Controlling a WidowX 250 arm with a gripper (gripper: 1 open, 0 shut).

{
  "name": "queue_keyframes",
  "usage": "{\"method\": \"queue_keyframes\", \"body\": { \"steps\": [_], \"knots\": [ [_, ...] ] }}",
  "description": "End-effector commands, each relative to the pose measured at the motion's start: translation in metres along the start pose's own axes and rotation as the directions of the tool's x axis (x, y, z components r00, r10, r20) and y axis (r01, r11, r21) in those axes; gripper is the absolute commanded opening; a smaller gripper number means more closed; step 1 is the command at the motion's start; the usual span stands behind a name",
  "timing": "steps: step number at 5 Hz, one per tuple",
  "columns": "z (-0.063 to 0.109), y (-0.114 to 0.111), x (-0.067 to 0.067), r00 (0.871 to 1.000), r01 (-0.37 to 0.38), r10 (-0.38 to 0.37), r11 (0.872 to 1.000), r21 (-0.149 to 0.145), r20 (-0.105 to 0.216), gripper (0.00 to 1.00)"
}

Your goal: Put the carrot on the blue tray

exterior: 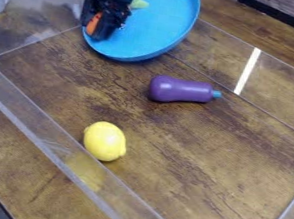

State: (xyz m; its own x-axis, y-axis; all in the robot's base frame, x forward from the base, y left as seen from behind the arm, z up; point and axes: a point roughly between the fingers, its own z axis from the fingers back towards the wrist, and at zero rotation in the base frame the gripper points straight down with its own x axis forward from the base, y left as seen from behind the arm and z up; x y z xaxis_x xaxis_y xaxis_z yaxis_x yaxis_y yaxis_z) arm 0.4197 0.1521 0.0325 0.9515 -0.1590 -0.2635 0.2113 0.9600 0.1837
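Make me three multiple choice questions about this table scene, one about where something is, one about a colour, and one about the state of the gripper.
1. Where is the gripper?
A. over the left part of the blue tray
B. beside the lemon
C. above the eggplant

2. What colour is the toy nearest the front edge of the table?
A. purple
B. yellow
C. orange

3. How is the gripper?
A. wide open and empty
B. shut on the carrot
C. shut on the lemon

Answers: 1 A, the dark gripper sits at the tray's left rim. 2 B, the lemon lies lowest in the view. 3 B, orange shows between the closed fingers over the tray.
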Motion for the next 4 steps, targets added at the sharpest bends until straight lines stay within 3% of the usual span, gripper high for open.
{"method": "queue_keyframes", "body": {
  "steps": [1, 3, 4],
  "knots": [
    [0.017, -0.003, 0.002, 0.999, -0.016, 0.015, 1.000, 0.022, 0.040, 0.00],
    [0.018, -0.004, -0.003, 0.997, 0.051, -0.053, 0.997, 0.050, 0.049, 0.00],
    [0.028, -0.001, 0.007, 0.999, -0.009, 0.008, 0.999, 0.036, 0.036, 0.00]
  ]
}}
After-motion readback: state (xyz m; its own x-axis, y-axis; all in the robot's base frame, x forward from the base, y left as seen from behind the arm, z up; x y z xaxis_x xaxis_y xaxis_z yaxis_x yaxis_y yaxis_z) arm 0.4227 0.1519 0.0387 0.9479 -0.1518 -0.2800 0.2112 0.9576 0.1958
